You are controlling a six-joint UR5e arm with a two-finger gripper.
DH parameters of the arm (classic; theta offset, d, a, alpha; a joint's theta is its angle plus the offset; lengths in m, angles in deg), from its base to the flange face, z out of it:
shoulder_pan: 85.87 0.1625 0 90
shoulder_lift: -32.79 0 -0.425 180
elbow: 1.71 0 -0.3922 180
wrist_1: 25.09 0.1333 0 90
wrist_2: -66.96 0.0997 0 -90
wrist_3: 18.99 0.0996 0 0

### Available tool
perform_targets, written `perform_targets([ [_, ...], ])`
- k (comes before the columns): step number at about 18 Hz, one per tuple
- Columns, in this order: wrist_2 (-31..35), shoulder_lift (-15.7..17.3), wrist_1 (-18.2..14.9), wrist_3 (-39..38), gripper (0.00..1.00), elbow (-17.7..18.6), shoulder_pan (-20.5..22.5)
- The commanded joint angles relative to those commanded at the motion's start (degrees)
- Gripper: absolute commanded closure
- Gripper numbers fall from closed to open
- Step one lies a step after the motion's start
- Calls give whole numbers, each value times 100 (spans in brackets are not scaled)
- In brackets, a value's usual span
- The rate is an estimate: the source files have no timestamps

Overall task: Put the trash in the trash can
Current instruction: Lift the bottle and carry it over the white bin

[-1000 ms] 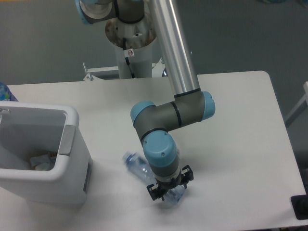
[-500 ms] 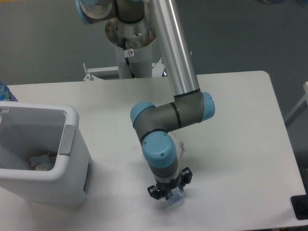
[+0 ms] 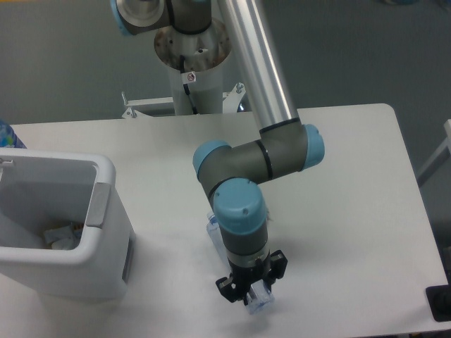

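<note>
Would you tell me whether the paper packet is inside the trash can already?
In: the white packet lies at the bottom of the trash can.

We see a white bench (image 3: 352, 183) with rounded corners, its top plain and matte. On its left part stands the trash can (image 3: 106, 253), a white boxy bin with a thick rounded rim and a grey side panel, its base resting on the bench near the front edge. Toward the front middle we find a clear plastic bottle (image 3: 259, 301), largely hidden by the arm above it; we cannot tell whether it touches the bench.
</note>
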Motion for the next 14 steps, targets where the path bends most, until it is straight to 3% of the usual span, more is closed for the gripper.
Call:
perform_targets([
  [5, -677, 361, 9, 53, 44, -272, 106],
  [10, -1345, 607, 88, 88, 43, -782, 88],
  [14, -1794, 914, 114, 246, 43, -818, 27],
])
